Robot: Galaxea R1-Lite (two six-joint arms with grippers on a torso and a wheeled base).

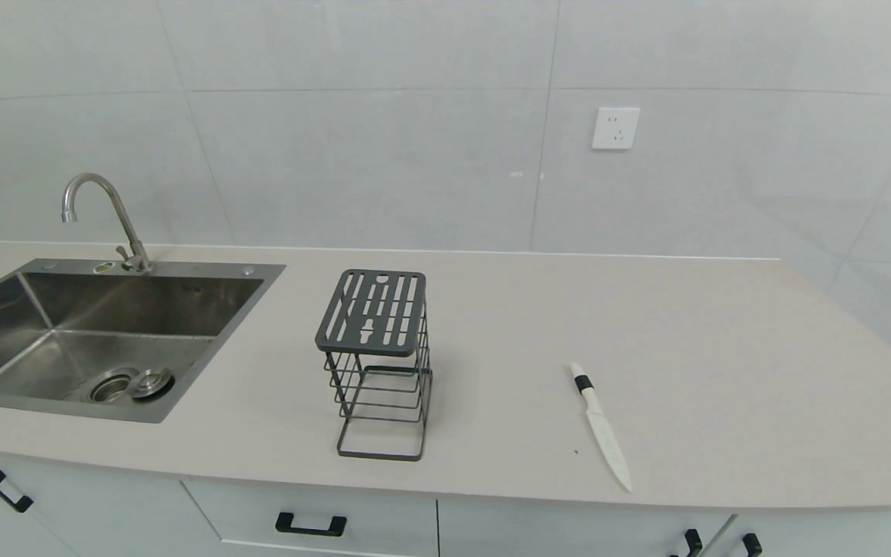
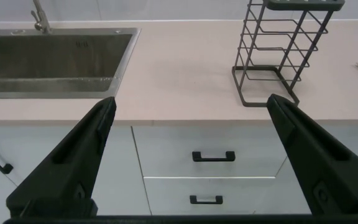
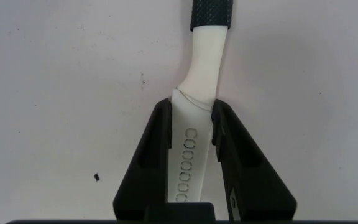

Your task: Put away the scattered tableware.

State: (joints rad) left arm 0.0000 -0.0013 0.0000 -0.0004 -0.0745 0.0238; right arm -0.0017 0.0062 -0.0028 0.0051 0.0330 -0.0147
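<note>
Counter [image 1: 646, 325]: pale, long, running left to right under a tiled wall.
Sink [image 1: 182, 267]: steel, set into the far left of the counter, with a tap [image 1: 97, 209] behind it.
Drawers [image 2: 213, 155]: white fronts with black handles, under the near edge of the counter.
Rack [image 1: 374, 363]: dark wire stand with a slotted top plate, upright mid-counter, right of the sink and apart from it.
Left gripper [image 2: 191, 102]: spread wide, holding nothing, raised above counter height with the rack's foot beyond it.
Right gripper [image 3: 192, 109]: spread wide, holding nothing, raised clear of the knife.
Knife [image 1: 599, 422]: white with a black band on the handle, flat on the counter, well right of the rack, handle far and tip near the front edge.
Step in hand: likely getting ready to grasp the knife to take it to the rack.
Doing it well: probably a firm squeeze on the thin, slick blade, a straight lift, no swing of the tip. Then a carry left, point turned down, blade lined up with one slot and lowered slowly.
Risk: blade sliding or twisting between the fingers, or the rack tipping if nudged.
</note>
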